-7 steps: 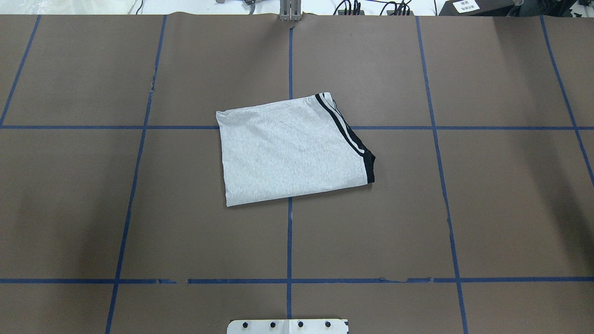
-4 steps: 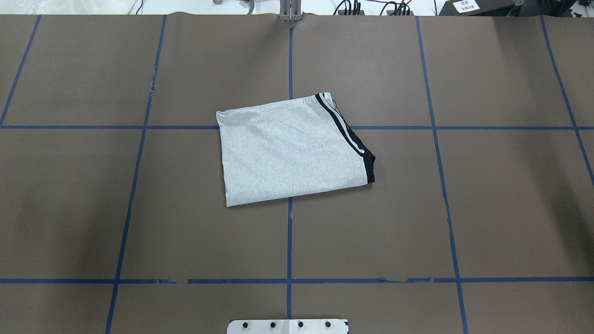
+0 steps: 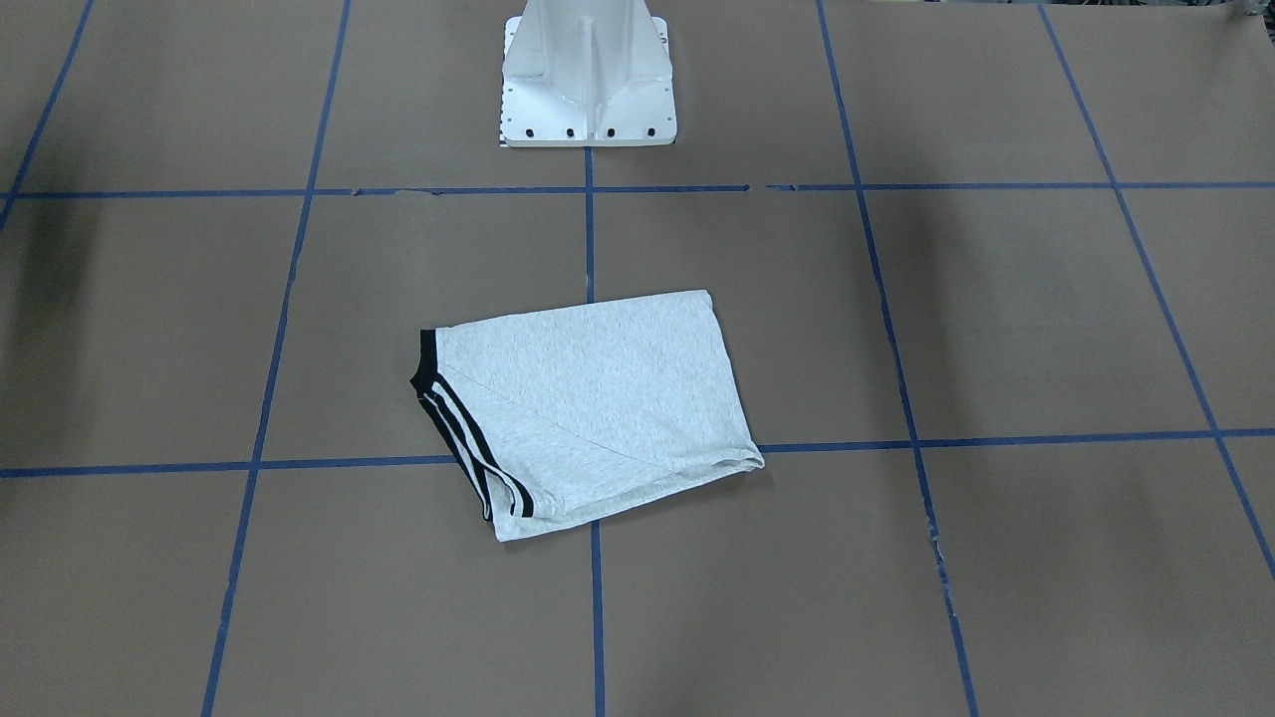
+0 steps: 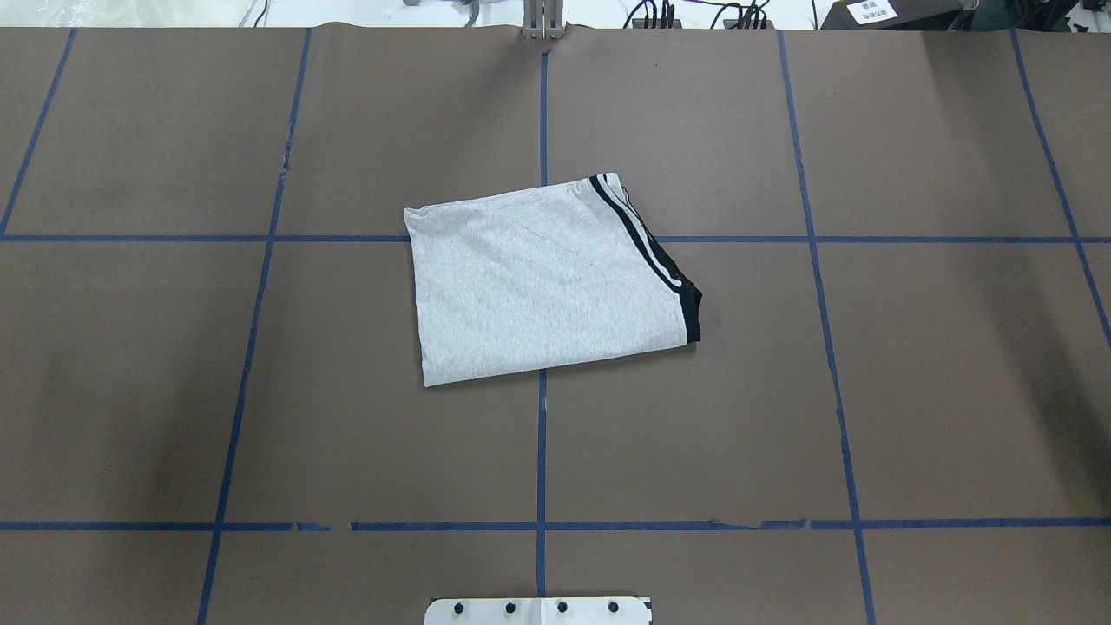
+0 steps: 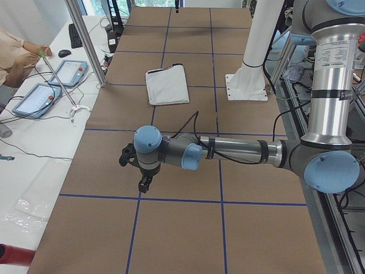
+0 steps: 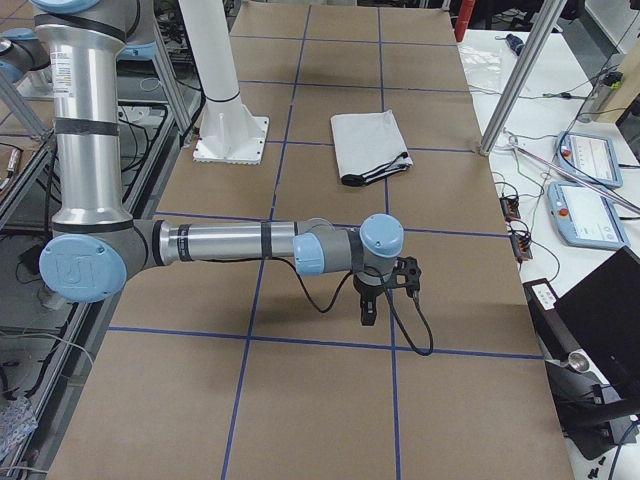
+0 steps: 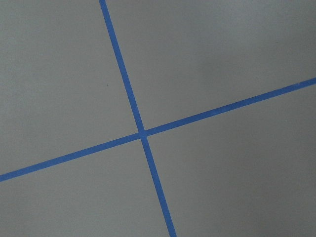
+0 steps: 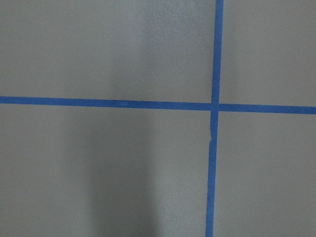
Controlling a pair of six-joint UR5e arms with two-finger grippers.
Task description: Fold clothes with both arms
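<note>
Small and black, the left end effector (image 5: 144, 184) and the right end effector (image 6: 367, 310) hang over opposite ends of the brown paper-covered desk (image 4: 868, 391). Both are open. The folded light grey T-shirt (image 4: 538, 286) lies mid-desk between them, well apart from both. Its long axis runs roughly along the desk, with the black-striped edge toward the right arm. Neither arm seems clearly nearer.

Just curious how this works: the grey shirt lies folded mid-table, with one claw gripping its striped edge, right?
Not quite. The shirt is folded as you say, but nothing grips it: the overhead view shows it alone, and the side views show the left claw and right claw far from it.
</note>
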